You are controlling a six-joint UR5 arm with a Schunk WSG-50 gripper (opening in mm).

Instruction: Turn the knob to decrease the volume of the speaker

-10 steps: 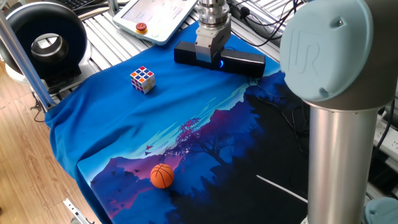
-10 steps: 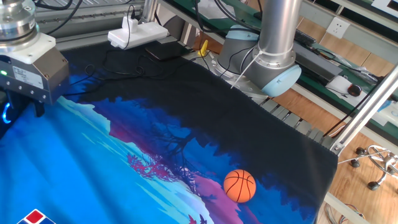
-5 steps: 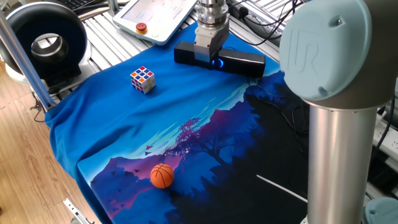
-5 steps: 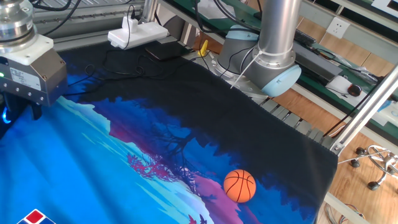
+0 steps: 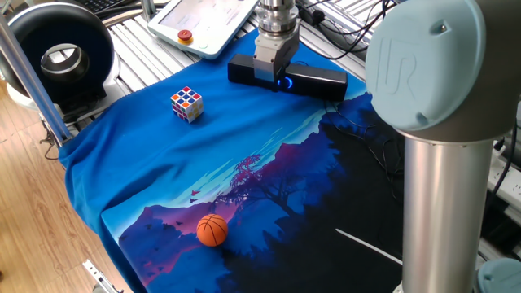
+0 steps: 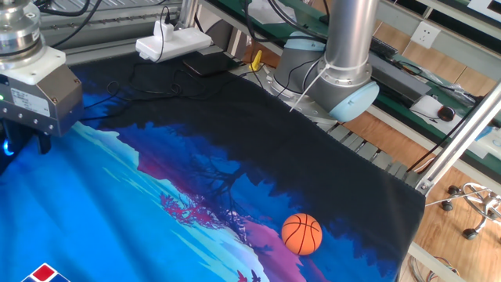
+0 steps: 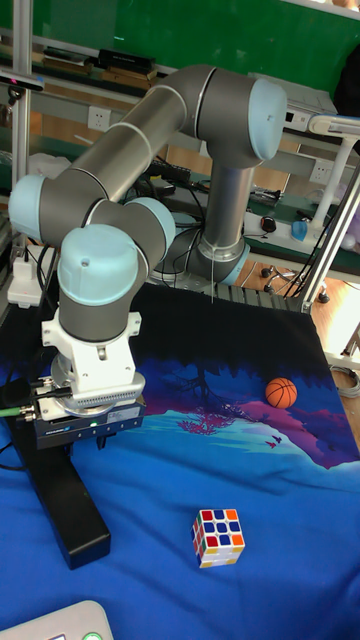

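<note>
Resting along the far edge of the blue printed cloth [image 5: 203, 155], the speaker [image 5: 313, 80] lies flat with the gripper [image 5: 271, 73] lowered straight onto its middle. The knob [image 5: 288, 81] shows only as a blue glow at the gripper's lower right side in one fixed view; the fingers themselves show only partly below the gripper body, so whether they clamp the knob or stand clear of it cannot be told. In the tall fixed view the gripper body covers the speaker's middle, with one end of the bar projecting toward the near cloth edge. A puzzle cube [image 5: 186, 103] sits on the cloth well apart from the speaker. An orange ball [image 5: 212, 229] lies near the opposite cloth edge, far from the gripper. Bare cloth lies between the speaker, cube and ball.
</note>
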